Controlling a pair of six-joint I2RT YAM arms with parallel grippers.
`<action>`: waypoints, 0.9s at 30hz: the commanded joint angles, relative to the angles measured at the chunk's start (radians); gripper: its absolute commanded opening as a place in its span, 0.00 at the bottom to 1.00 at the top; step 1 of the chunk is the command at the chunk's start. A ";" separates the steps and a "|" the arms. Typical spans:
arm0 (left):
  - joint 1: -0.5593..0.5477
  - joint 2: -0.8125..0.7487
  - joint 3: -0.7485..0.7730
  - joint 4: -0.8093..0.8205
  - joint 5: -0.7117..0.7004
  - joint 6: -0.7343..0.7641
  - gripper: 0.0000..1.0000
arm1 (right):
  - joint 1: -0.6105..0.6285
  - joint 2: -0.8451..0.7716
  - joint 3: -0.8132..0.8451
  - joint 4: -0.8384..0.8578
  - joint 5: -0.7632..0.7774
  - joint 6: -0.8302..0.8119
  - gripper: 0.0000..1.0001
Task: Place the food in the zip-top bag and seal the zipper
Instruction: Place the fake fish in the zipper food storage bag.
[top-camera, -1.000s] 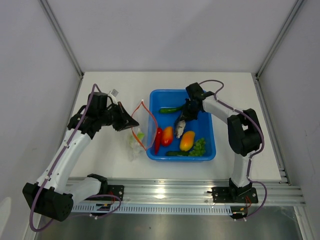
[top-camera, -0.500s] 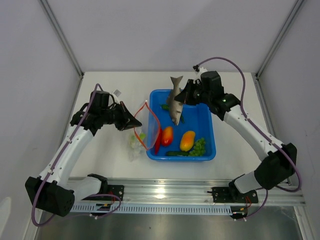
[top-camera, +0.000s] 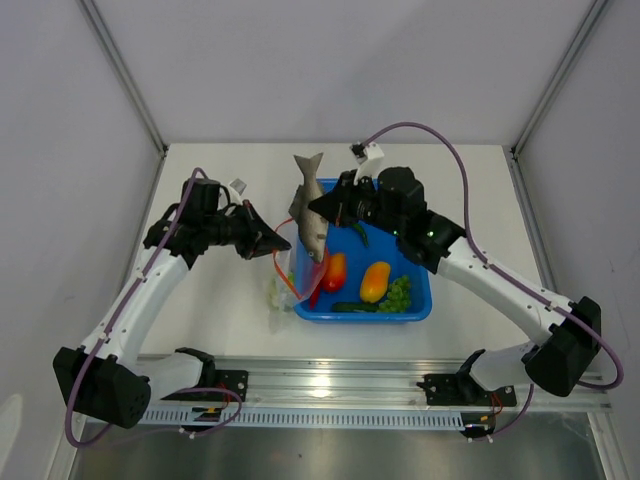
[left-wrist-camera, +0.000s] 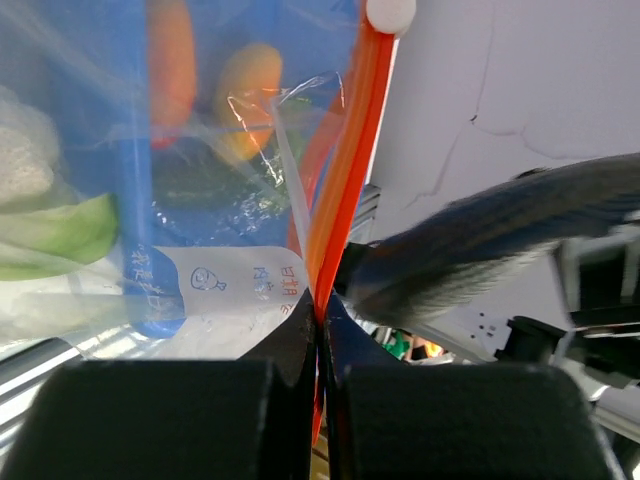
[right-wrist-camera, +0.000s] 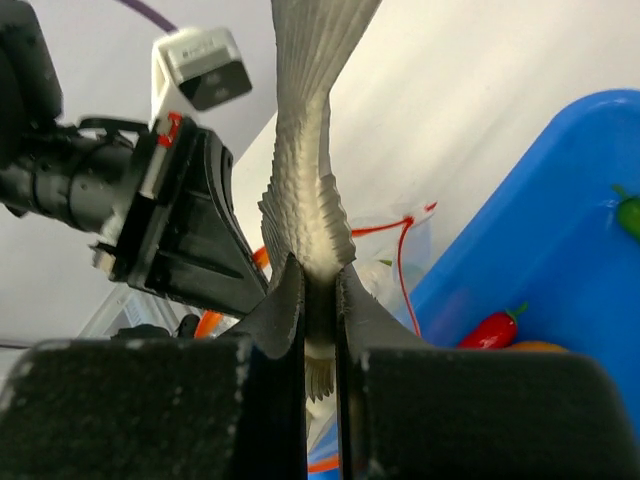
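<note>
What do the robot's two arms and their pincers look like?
The left arm and right arm match: white tubular links between chunky black joints, each trailed by a loose purple cable. The left pincer and right pincer are black, with flat matte fingers. A small white block sits by each wrist.

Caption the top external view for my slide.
Right pincer holds the grey fish at the mouth of the clear zip-top bag, which the left pincer grips, beside the blue tub.
</note>
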 joint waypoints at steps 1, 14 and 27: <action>0.010 -0.009 0.036 0.063 0.074 -0.076 0.00 | 0.034 -0.018 -0.057 0.149 0.129 -0.006 0.00; 0.030 -0.048 0.001 0.108 0.077 -0.122 0.01 | 0.111 0.031 -0.064 0.064 0.194 0.007 0.00; 0.030 -0.075 -0.036 0.164 0.060 -0.153 0.01 | 0.191 0.085 -0.036 -0.019 0.251 0.002 0.04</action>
